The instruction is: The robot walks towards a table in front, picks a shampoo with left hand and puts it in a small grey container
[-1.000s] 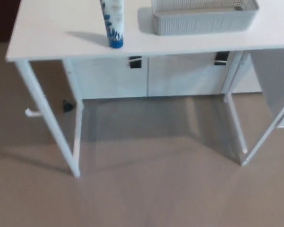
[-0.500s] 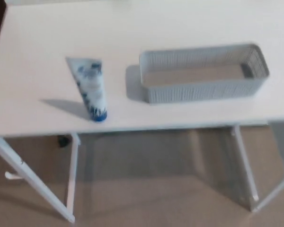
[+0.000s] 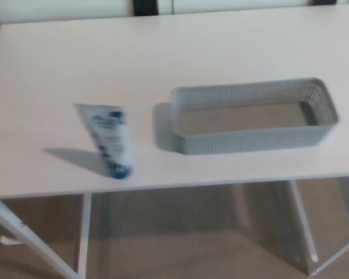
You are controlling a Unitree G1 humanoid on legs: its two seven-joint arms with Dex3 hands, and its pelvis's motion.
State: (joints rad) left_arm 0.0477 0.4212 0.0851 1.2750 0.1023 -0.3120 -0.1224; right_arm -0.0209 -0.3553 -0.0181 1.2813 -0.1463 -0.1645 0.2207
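— Two things are borne by the white worktop; what is found, read from left to right?

— At the left, near the front edge, a white plastic shampoo tube with blue print is stood on its blue cap, with its top leaned to the left in the picture. To its right, apart from it and not touched by it, a long grey slatted plastic container is set. Nothing is seen inside it.

— What has been changed in the last second?

— Only the view. Nearly the whole surface is now taken in. Just a strip of the white table legs and beige carpet is left below. A second ago these filled most of the picture, and only the front edge was caught at the top. Everything has been shifted together, so it is the head camera that has been carried forward. Tube and container are judged not to have been moved.

— And each robot hand?

— Neither robot hand is shown, so how far open it is, or whether anything is held, cannot be told.

— What is meant for the task?

— The walk is judged nearly done. The tube is left untouched on the left arm's side, and the pick is not yet begun.
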